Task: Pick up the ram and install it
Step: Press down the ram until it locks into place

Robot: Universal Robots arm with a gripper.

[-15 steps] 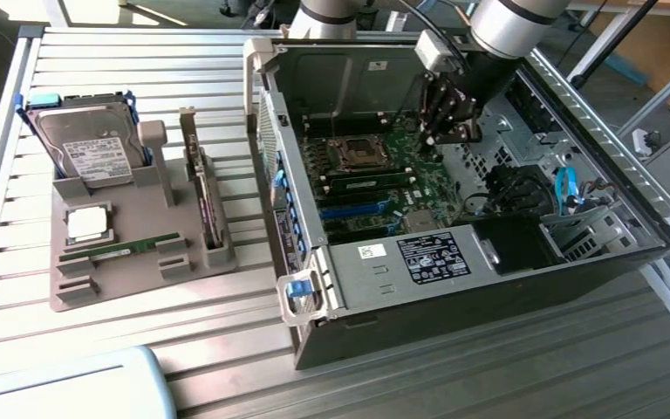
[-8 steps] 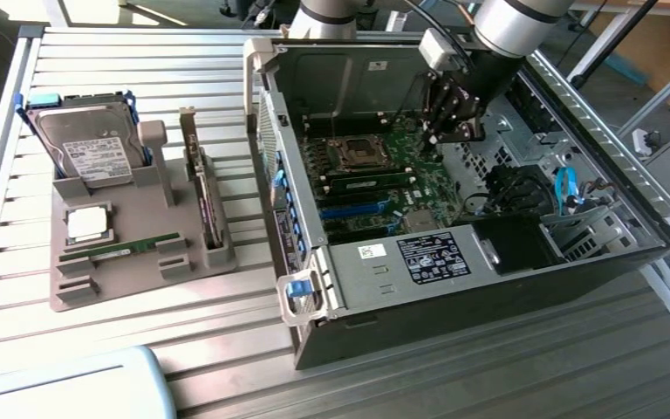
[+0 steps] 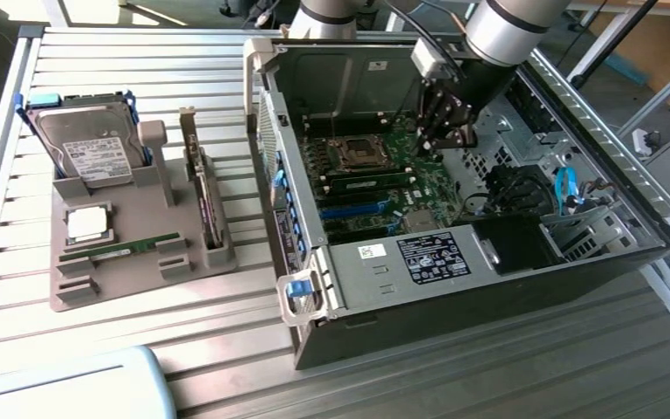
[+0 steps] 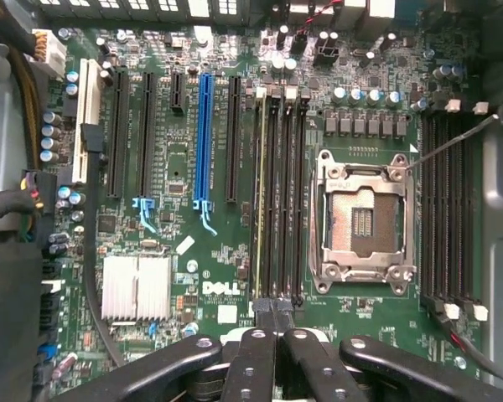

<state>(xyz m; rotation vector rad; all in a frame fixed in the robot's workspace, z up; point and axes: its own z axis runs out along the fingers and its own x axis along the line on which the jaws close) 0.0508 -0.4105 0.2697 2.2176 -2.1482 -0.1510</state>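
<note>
Arm reaches down into the open computer case (image 3: 487, 288) standing on the slatted counter (image 3: 230, 323). Gripper (image 3: 449, 140) hangs over the motherboard (image 3: 393, 196), near the empty processor socket (image 3: 352, 153).

From the wrist view we note the fingers (image 4: 258, 352) pressed together with nothing between them, the gripper (image 4: 273, 311) just off the near end of the memory slots (image 4: 281, 193) beside the socket (image 4: 365, 218). One slot shows a thin yellow-green edge; it is the ram.

The ram (image 3: 119, 250) is in a memory slot beside the socket, close to the gripper; another stick stands on edge in the gray tray (image 3: 126, 223) on the exterior view's left. Same tray carries a hard drive (image 3: 91, 148), a silver chip (image 3: 88, 223) and an upright card (image 3: 201, 196).
</note>
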